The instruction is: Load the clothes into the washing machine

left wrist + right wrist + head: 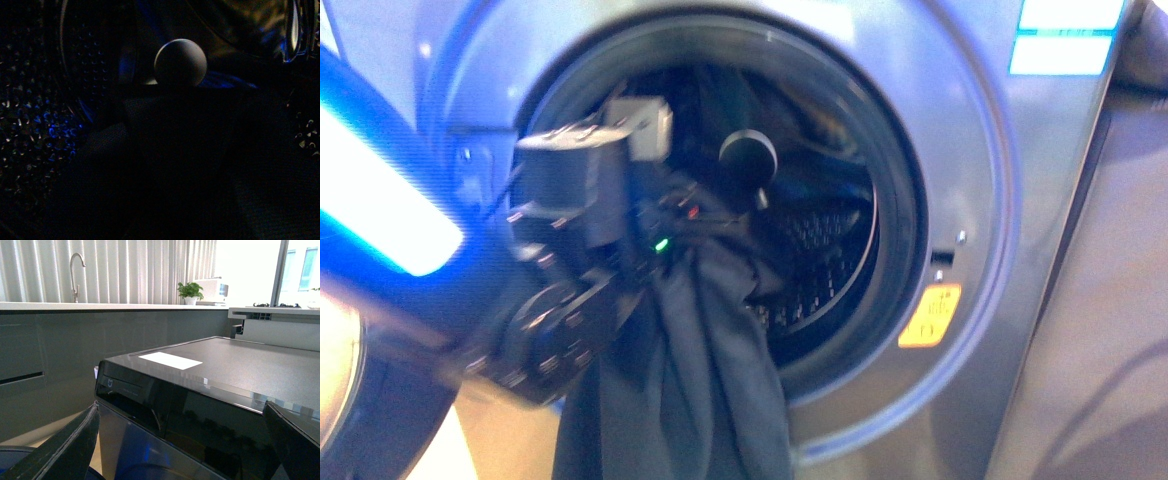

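washing machine (980, 200): grey and shiny. It fills the front view, and its round hole is open.
drum (820, 240): steel with lots of little holes. It is dark inside.
clothes (710, 370): a big dark cloth. The top part sits in the mouth of the hole, on the left side. The rest hangs down over the near rim and runs off the bottom of the picture. Most of it is outside the drum.
left arm (560, 300): black. It comes down from the upper left and reaches into the hole.
left gripper (705, 215): right at the top of the hanging cloth. It is blurry and dark, but it is pinching the cloth.
round ball (748, 155): dark grey, inside the hole, just past the left gripper. I cannot tell what it is.
left wrist view: very dim. Only the ball, some drum holes and dark cloth show.
right gripper (181, 410): spread wide, with nothing between its two dark fingers (65, 450). It is near a flat grey machine top (240, 365).
orange sticker (930, 315): on the machine's front, right of the hole.
blue-and-white label (1065, 35): top right corner of the machine.
far off, right wrist view: a counter (100, 305) with a tap (75, 270) and a green plant (190, 290).
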### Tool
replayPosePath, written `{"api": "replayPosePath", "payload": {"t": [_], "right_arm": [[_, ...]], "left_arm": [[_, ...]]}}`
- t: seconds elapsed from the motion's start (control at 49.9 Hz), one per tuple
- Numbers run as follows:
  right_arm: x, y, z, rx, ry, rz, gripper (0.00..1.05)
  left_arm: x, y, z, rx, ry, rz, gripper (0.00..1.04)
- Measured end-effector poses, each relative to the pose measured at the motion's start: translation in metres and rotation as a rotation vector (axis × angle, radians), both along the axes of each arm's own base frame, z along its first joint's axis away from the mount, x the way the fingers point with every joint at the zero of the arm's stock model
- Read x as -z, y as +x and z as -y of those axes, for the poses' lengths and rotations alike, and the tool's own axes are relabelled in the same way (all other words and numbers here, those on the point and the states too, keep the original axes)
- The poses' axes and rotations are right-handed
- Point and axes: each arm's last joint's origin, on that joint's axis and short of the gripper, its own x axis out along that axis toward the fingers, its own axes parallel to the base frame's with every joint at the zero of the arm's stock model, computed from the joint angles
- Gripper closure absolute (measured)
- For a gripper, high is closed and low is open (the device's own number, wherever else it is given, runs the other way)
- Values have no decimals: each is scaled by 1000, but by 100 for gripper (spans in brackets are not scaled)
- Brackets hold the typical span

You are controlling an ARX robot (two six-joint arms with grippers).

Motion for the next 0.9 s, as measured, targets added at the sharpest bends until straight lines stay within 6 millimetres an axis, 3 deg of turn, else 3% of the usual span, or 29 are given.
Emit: {"api": "replayPosePath", "payload": {"t": [0.2,0.501,0.902], "right_arm": [[0,0,0,0,0,0,8],[0,0,0,0,0,0,8],[0,0,0,0,0,0,8]], "left_arm": [[0,28,14,-10,45,-21,99],[-8,69,11,-82,63,-7,99],[-16,98,14,-104,104,-29,99]]}}
